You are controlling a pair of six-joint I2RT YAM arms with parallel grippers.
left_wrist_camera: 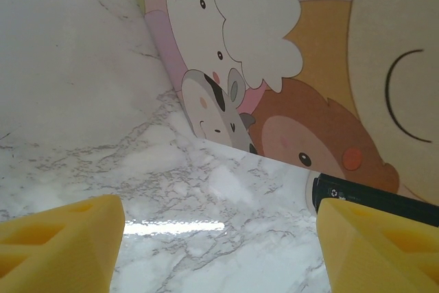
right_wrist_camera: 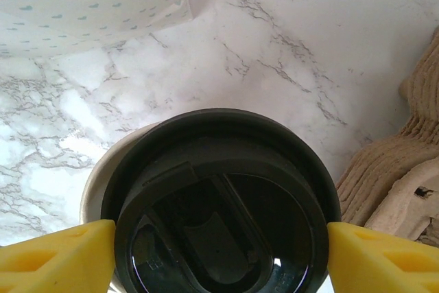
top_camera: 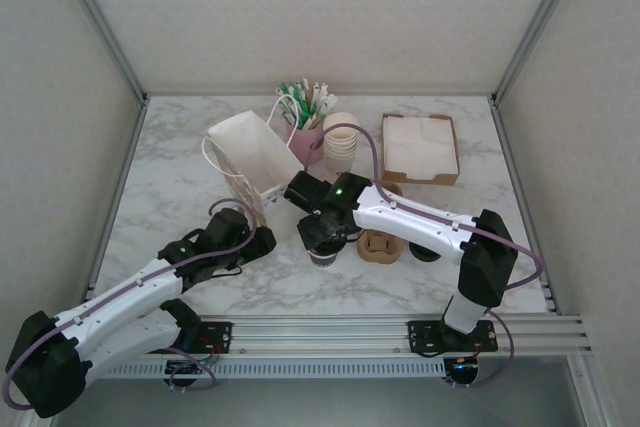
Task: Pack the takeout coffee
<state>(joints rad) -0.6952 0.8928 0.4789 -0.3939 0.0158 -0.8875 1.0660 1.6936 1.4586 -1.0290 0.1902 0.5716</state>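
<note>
Can make out little of the takeout coffee [top_camera: 324, 258] from above — mostly under the right gripper [top_camera: 325, 242]. Loses the lid's [right_wrist_camera: 219, 190] near rim below the right wrist view's bottom edge, crops the cup carrier [right_wrist_camera: 398, 162] at right. Cannot tell finger contact.

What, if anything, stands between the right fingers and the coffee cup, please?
Nothing visible does. The right fingers flank the black lid of the coffee cup, one on each side, with no object between them and it.
</note>
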